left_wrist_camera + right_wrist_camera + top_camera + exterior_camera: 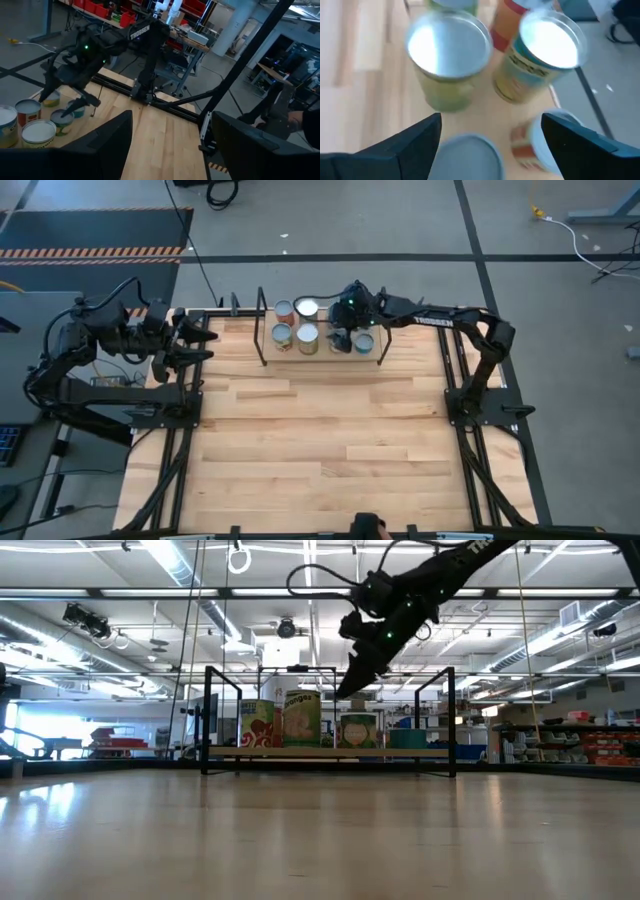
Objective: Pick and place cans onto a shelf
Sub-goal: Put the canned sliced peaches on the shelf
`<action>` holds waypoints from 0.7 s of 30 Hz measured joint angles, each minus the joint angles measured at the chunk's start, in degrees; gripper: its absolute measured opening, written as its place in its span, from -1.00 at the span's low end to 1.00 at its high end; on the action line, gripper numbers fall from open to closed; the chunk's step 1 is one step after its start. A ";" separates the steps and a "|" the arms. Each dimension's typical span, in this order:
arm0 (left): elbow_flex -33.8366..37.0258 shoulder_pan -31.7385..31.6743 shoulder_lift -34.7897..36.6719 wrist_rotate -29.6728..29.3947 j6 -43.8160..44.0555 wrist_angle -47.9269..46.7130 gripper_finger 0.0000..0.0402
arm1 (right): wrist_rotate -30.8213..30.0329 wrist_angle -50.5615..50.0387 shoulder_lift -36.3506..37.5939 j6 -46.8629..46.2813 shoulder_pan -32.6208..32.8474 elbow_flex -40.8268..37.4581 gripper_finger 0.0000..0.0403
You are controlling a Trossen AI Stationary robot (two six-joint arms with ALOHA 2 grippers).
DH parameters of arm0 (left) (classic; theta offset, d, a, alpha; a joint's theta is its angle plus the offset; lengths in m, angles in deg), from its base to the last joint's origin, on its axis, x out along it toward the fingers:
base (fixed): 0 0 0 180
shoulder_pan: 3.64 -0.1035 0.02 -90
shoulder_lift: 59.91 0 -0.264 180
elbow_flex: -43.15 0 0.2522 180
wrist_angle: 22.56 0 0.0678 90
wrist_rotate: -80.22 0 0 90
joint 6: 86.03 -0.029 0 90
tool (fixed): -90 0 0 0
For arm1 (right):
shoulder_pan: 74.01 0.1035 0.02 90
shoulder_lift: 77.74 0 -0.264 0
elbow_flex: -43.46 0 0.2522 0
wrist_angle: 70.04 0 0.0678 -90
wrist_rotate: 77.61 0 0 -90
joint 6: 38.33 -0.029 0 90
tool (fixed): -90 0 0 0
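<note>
Several cans stand upright on the light-wood shelf (325,358) at the table's far middle, between black rod uprights (262,325). They show in the high view (307,337), the low view (300,718) and the left wrist view (37,132). My right gripper (343,338) hovers open and empty just above the cans on the shelf's right part; it also shows in the low view (347,688). In the right wrist view (490,125) its fingers stand apart over a silver-topped can (449,45), a teal-and-yellow can (550,42) and a nearer can top (470,155). My left gripper (205,346) waits open at the table's far left edge.
The wide wooden tabletop (320,450) stretches in front of the shelf. The shelf's black uprights (207,720) rise at both ends of the board (330,752). The black table frame (180,430) runs along both sides.
</note>
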 joint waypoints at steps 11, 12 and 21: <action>0.00 0.00 0.00 0.00 0.02 0.00 0.37 | -3.48 -9.91 -0.01 1.98 0.39 1.13 0.01; 0.00 0.01 0.00 0.01 0.02 0.00 0.37 | -3.43 -9.52 -0.01 1.98 0.58 1.14 -0.09; 0.00 0.01 0.00 0.00 0.02 0.46 0.37 | -3.28 -9.60 -2.00 1.45 1.09 1.06 -0.63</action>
